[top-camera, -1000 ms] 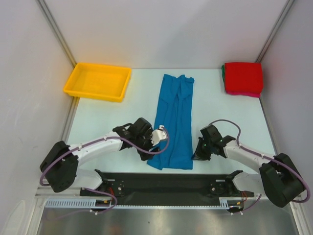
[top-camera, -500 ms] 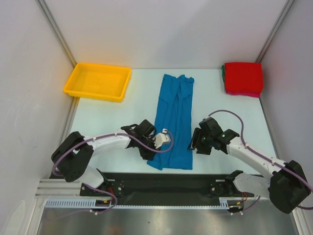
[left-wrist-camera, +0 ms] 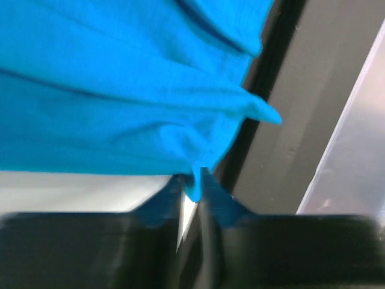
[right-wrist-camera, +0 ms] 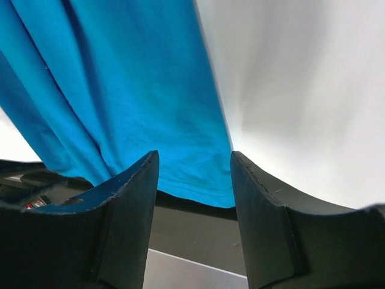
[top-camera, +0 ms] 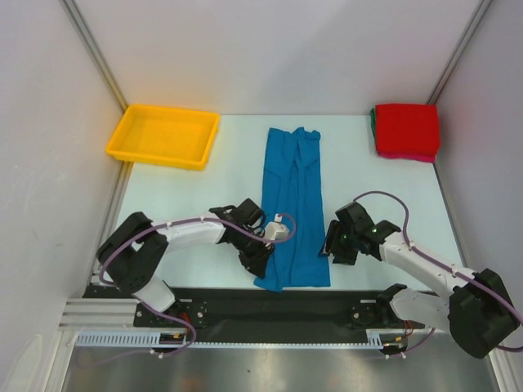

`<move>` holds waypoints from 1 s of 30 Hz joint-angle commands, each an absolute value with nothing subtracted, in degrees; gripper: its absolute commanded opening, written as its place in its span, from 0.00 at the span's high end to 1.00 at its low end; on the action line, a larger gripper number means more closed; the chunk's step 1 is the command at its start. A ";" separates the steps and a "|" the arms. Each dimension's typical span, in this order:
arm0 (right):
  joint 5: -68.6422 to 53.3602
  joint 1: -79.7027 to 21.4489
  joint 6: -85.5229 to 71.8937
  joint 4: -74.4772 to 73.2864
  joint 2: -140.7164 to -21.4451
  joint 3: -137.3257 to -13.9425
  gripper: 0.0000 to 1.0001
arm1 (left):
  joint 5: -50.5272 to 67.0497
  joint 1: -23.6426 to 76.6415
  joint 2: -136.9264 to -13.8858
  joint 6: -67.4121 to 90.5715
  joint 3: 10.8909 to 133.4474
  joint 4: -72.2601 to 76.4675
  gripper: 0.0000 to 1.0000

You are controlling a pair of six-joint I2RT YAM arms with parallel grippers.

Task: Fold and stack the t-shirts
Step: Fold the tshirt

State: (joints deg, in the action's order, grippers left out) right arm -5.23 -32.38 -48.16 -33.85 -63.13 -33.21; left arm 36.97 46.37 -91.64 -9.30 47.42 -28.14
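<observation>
A bright blue t-shirt (top-camera: 292, 200) lies folded into a long strip down the middle of the table, its near hem at the front edge. My left gripper (top-camera: 263, 260) is just opening at the hem's near left corner, and the blue cloth (left-wrist-camera: 195, 180) shows between its fingers. My right gripper (top-camera: 328, 251) is open at the hem's near right corner; the blue cloth (right-wrist-camera: 150, 90) lies ahead of its spread fingers (right-wrist-camera: 129, 198), not held. A folded red t-shirt (top-camera: 406, 129) tops a stack at the far right, with thin green and pink edges under it.
A yellow plastic tray (top-camera: 163, 135) stands at the far left. Grey walls close in both sides. A black rail (top-camera: 278, 306) runs along the near table edge under the shirt's hem.
The left gripper has moved right and toward the near edge, dragging the hem's left corner with it. The right gripper has risen slightly near the right corner. The shirt's near end has shifted right.
</observation>
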 commanded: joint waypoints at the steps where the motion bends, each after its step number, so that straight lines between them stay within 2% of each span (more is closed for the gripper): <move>1: -4.66 -32.34 -47.37 -35.68 -61.87 -34.45 0.43 | 40.09 46.32 -85.18 -5.89 45.88 -26.37 0.65; 4: -5.09 -31.91 -47.20 -36.30 -61.96 -33.75 0.42 | 38.07 45.53 -80.43 -6.50 46.40 -28.63 0.31; 5: -5.10 -31.73 -47.20 -37.52 -62.48 -33.49 0.42 | 34.84 45.53 -79.29 -6.68 47.45 -29.61 0.30; 7: -5.45 -31.38 -47.20 -38.58 -62.93 -32.88 0.42 | 30.52 45.61 -75.69 -10.17 49.03 -32.25 0.32; 8: -6.49 -31.38 -47.11 -38.67 -62.93 -32.61 0.42 | 24.58 46.05 -74.54 -12.20 50.17 -33.13 0.33; 12: -9.22 -32.17 -48.07 -37.27 -63.19 -31.03 0.44 | 8.14 56.29 -70.14 -31.50 43.26 -27.88 0.37; 15: -11.51 -32.87 -49.22 -35.26 -64.07 -29.88 0.48 | 4.06 65.00 -71.72 -38.30 38.24 -25.76 0.39; 19: -12.13 -35.68 -50.45 -33.84 -66.44 -29.79 0.49 | 2.55 68.64 -71.19 -47.54 36.56 -23.82 0.39; 24: -12.04 -36.21 -50.80 -33.57 -65.83 -27.87 0.50 | 4.30 69.69 -69.61 -58.24 34.64 -23.12 0.30; 30: -12.39 -36.21 -51.68 -31.38 -64.25 -25.05 0.52 | 3.34 73.30 -70.57 -61.43 31.03 -19.52 0.30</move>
State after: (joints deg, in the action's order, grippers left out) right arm -12.69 -35.92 -50.68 -32.84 -64.53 -27.31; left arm 3.95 72.12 -70.17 -55.92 32.16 -22.79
